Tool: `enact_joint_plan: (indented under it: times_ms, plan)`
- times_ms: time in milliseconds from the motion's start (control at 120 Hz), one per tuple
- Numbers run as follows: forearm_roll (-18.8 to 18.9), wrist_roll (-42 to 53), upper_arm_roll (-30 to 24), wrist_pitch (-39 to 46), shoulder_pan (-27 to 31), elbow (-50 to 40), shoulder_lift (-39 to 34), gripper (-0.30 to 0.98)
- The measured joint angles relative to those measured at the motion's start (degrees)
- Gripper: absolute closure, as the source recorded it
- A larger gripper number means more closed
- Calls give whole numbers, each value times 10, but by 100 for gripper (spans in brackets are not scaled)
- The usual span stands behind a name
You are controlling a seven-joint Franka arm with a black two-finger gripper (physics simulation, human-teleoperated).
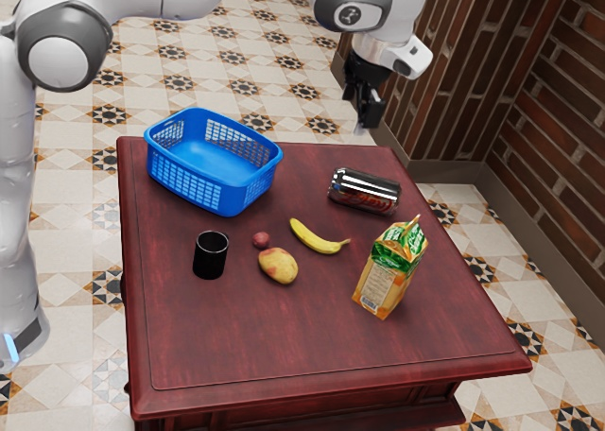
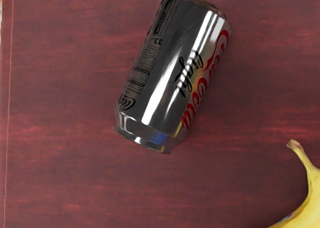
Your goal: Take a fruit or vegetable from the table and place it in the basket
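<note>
High over the table's far edge hangs my gripper, above and behind the can in the exterior view. A yellow banana lies on the tabletop; part of the same banana is in the wrist view, off to one side of the can. Beside it in the exterior view are a yellow-red oval fruit or vegetable and a small round reddish one. The blue basket stands at the table's far left corner in that view, its visible floor bare.
A silver can lies on its side below my hand; the wrist view has this can too. An upright juice carton stands toward the exterior view's right, and a black cup between basket and near edge. All share the dark red table.
</note>
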Motion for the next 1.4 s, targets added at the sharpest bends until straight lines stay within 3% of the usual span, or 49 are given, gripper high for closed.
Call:
enact_joint_plan:
  times_ms: [125, 275, 442, 533, 633, 817, 883, 967, 1025, 1400]
  plan:
    - [11, 0, -3, 4, -3, 0, -4, 0]
    - [7, 1, -3, 7, -56, -25, 43, 0]
    - [6, 2, -2, 7, -57, -28, 49, 0]
    - [-24, 13, -4, 6, -59, -25, 45, 0]
    - [-70, 54, -22, 5, -74, -2, 46, 0]
    - [-34, 205, -34, 19, -94, 4, 60, 0]
    - [-53, 264, -32, 50, -81, -56, 51, 0]
    - [-72, 328, -31, 114, -74, -213, -33, 0]
    - [-80, 360, -32, 148, -72, -270, -68, 0]
    - [-140, 471, -57, 252, -81, -333, -89, 0]
